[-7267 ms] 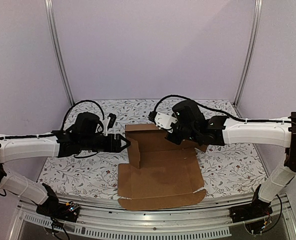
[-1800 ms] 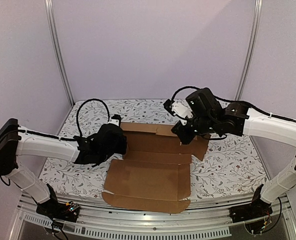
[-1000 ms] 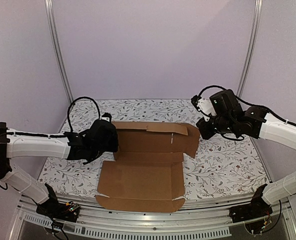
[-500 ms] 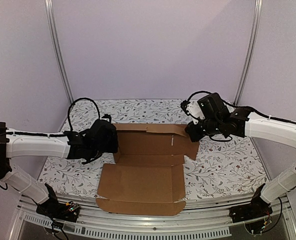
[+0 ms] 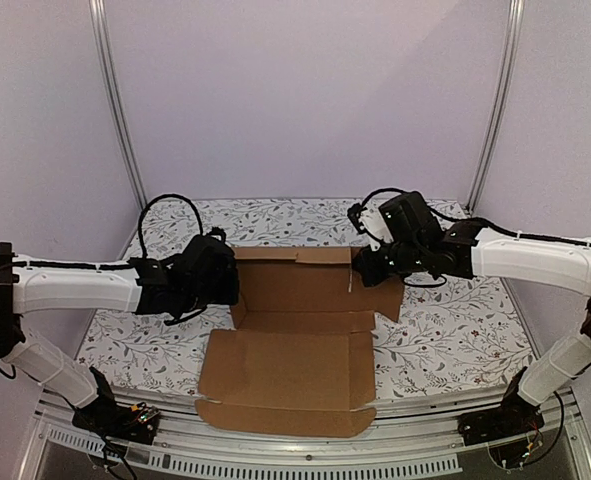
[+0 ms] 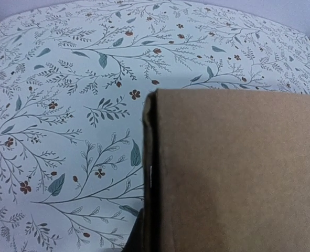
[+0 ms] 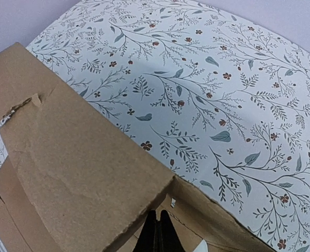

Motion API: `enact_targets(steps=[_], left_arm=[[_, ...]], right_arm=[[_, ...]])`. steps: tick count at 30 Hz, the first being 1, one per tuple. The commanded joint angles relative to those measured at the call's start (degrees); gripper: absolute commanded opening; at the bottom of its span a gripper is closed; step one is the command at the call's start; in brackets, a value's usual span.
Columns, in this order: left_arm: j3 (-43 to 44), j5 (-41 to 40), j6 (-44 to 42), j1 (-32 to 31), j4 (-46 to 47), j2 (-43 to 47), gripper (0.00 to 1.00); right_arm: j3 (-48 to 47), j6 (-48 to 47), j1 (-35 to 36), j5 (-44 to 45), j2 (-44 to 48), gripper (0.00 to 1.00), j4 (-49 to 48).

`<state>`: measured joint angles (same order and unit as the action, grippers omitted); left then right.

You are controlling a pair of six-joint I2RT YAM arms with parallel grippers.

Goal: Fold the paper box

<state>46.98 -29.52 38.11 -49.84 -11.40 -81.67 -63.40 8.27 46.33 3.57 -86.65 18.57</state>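
One paper box (image 5: 285,360); two arms (left gripper (image 5: 232,292), right gripper (image 7: 157,232)).

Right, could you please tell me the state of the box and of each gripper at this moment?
paper box: unfolded, its near half lying flat and its far half raised upright, with its far right flap looking lifted.
left gripper: at the box's far left edge, fingers nearly shut on it.
right gripper: fingers shut, at the edge of the lifted flap.
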Motion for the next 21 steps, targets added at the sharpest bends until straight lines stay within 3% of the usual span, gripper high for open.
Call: enact_targets(steps=[1,14,21], left_arm=[[1.23,2.45,2.25,0.54,-0.74,-0.69,0.0],[0.68,9.84,6.36,0.71,0.66,3.22,0.0],[-0.26,15.04,8.94,1.17,3.72,4.43,0.0]], right_arm=[[-0.23,5.56,1.05,-1.49,0.07,0.0,-8.47],[7.4,20.34,1.06,-6.98,6.49,0.0,-31.64],[8.73,21.87,1.34,-8.38,7.74,0.0,-37.09]])
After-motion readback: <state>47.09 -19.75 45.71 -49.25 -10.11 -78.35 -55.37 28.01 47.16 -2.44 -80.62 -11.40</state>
